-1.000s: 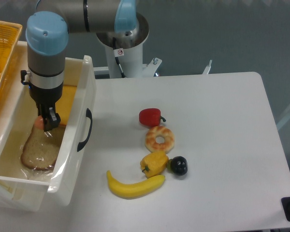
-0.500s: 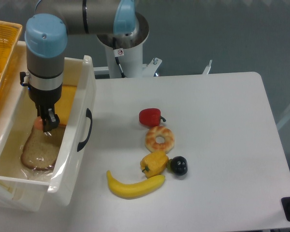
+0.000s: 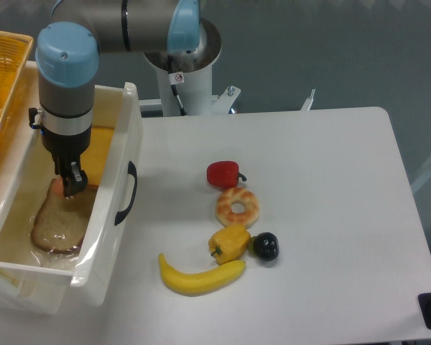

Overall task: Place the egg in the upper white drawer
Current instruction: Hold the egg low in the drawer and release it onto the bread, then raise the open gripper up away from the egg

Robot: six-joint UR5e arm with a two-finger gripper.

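The gripper [image 3: 67, 188] hangs inside the upper white drawer [image 3: 126, 136], pointing straight down from the arm's blue-capped wrist [image 3: 67, 68]. Its dark fingers [image 3: 75, 177] stand narrow, and the egg [image 3: 57, 185] shows as a small pinkish-orange patch at their left side, touching them; whether the fingers clasp it or merely stand against it cannot be told from this view. The egg sits low in the drawer, just above the upper edge of a slice of bread [image 3: 58, 222] that lies on the drawer floor toward the near end. A yellow-orange flat item [image 3: 97, 152] lies farther back in the drawer, partly hidden by the arm.

The drawer's right wall, carrying the black curved handle [image 3: 128, 191], rises close beside the gripper on the right; more open room lies to the gripper's left, toward the far wall. A yellow wicker basket [image 3: 3, 86] borders the drawer at the upper left corner of the view.

On the white table [image 3: 330, 215], well apart from the drawer and near the middle, lie a red pepper [image 3: 223, 173], a doughnut [image 3: 238, 206], a yellow pepper [image 3: 229, 243], a black round fruit [image 3: 265, 246] and a banana [image 3: 200, 277] nearest the front edge. The table's right half is bare surface up to its right edge.
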